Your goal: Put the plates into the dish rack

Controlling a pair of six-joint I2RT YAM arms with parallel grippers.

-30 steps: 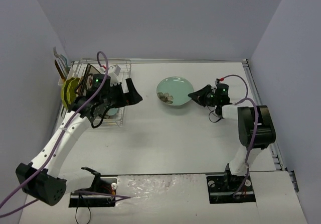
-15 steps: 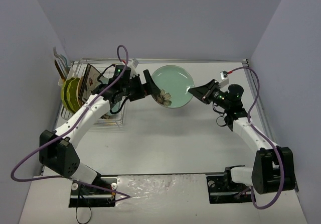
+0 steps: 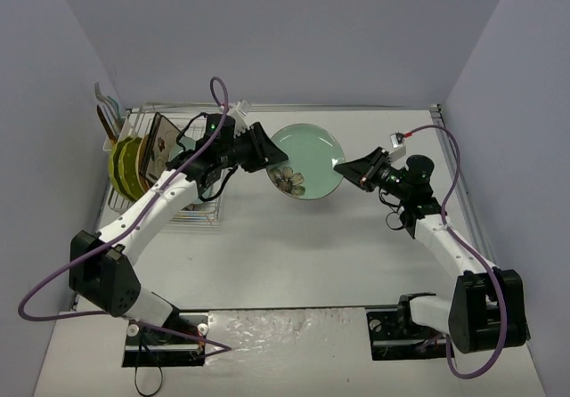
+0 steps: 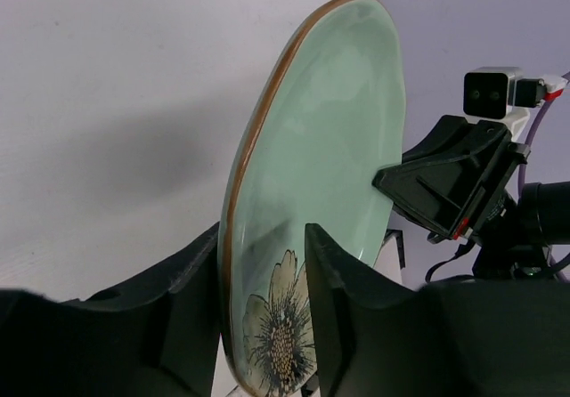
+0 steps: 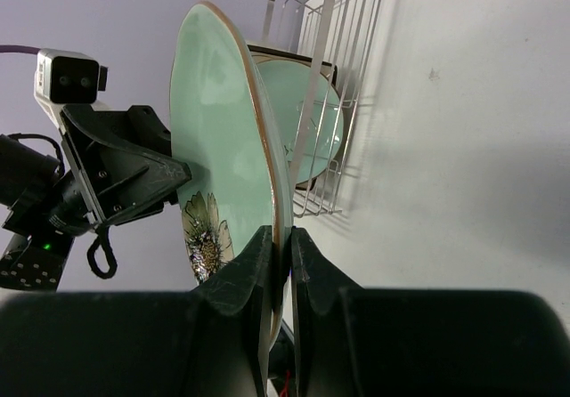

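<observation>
Surface: a flat white table (image 3: 312, 255), closed in by plain pale grey-lilac walls (image 3: 267, 32) at 9, 12 and 3 o'clock in the overhead view. The wire rack (image 3: 178, 219) sits at the table's 10 o'clock corner, with a white utensil holder (image 3: 107, 112) at its far end. Standing on edge in the rack are two green plates (image 3: 125, 166) and, next to them toward 3 o'clock, a square plate (image 3: 160, 143). The right wrist view also shows a second teal plate (image 5: 312, 121) upright behind the rack wires. The teal plate (image 3: 307, 158) is out of the rack, just past table centre toward 12 o'clock. It is tilted between the two arms, its flower at the rim's 7 o'clock. Right gripper (image 3: 346, 169): sits at the plate's 3 o'clock rim. In its own camera the fingers (image 5: 258, 263) are drawn close, one on each face, and the rim edge fills the narrow slot between them, so it is clenched on the teal plate. Left gripper (image 3: 272, 155): sits at the plate's 9 o'clock rim, just beside the rack's near corner. In its wrist view the fingers (image 4: 334, 272) straddle the rim. One lies behind the plate's back and one across the glazed face, with a fairly wide spread. I cannot tell from these views whether they press the plate or only bracket it.
</observation>
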